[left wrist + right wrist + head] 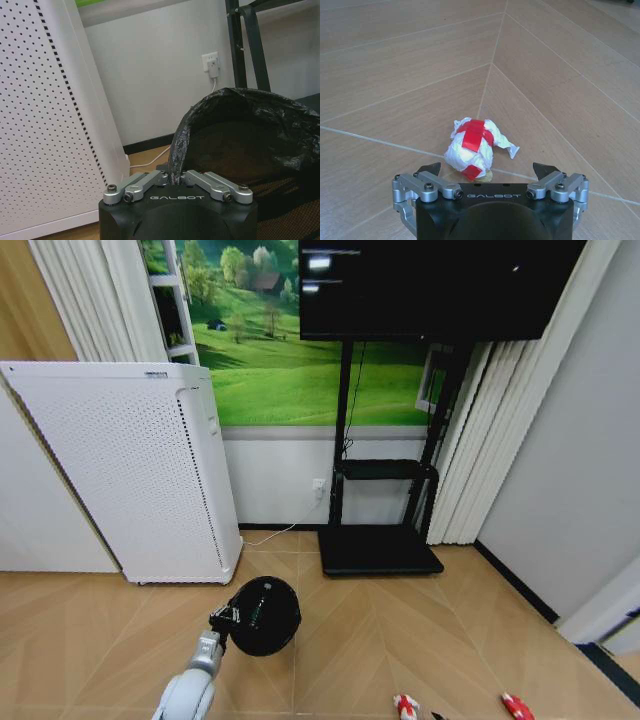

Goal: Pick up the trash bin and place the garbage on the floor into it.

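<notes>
The trash bin (268,618) is a small black round bin lined with a black bag, held up off the wood floor in front of me. My left gripper (226,619) is at its left rim. In the left wrist view, the left gripper (175,176) is shut on the bag-lined rim of the bin (240,150). Two red-and-white pieces of garbage (405,705) (517,706) lie on the floor at the lower right of the head view. My right gripper (487,168) hangs open just above a crumpled red-and-white wrapper (472,147), one finger on each side of it.
A tall white perforated appliance (130,470) stands close behind the bin on the left. A black TV stand (380,545) with a flat base is behind on the right. A white cable (275,535) runs along the floor from a wall socket (212,62). Open floor lies around the wrappers.
</notes>
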Tool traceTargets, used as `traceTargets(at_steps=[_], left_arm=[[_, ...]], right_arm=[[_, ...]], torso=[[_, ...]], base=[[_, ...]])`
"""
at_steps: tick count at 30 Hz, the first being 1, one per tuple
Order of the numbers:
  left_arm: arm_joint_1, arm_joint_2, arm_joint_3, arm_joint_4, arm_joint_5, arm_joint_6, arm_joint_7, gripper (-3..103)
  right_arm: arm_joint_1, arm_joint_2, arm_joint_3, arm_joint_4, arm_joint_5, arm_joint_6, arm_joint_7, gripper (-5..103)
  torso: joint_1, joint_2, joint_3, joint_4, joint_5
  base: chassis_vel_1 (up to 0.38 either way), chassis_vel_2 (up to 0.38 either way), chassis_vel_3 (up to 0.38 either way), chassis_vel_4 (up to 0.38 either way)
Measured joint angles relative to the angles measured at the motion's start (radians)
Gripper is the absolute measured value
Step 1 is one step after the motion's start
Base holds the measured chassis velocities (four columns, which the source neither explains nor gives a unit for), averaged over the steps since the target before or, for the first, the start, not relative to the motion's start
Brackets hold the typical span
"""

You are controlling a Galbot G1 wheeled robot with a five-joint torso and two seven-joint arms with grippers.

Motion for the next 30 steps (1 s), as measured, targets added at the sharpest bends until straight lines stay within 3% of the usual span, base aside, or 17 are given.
traceTargets(at_steps=[14, 30], left_arm=[[-0.008, -0.008, 0.006, 0.023, 0.011, -0.008, -0.001, 3], [-0.016, -0.016, 0.013, 0.033, 0.014, -0.009, 0.0, 3]], right_arm=[[0.035, 0.022, -0.031, -0.014, -0.011, 0.002, 0.0, 103], [0.043, 0.026, -0.024, -0.034, -0.036, 0.018, -0.008, 46]], torso=[[0.0, 0.0, 0.0, 0.0, 0.0], [0.0, 0.0, 0.0, 0.0, 0.0]], base=[[0.0, 0.0, 0.0, 0.0], [0.0, 0.0, 0.0, 0.0]])
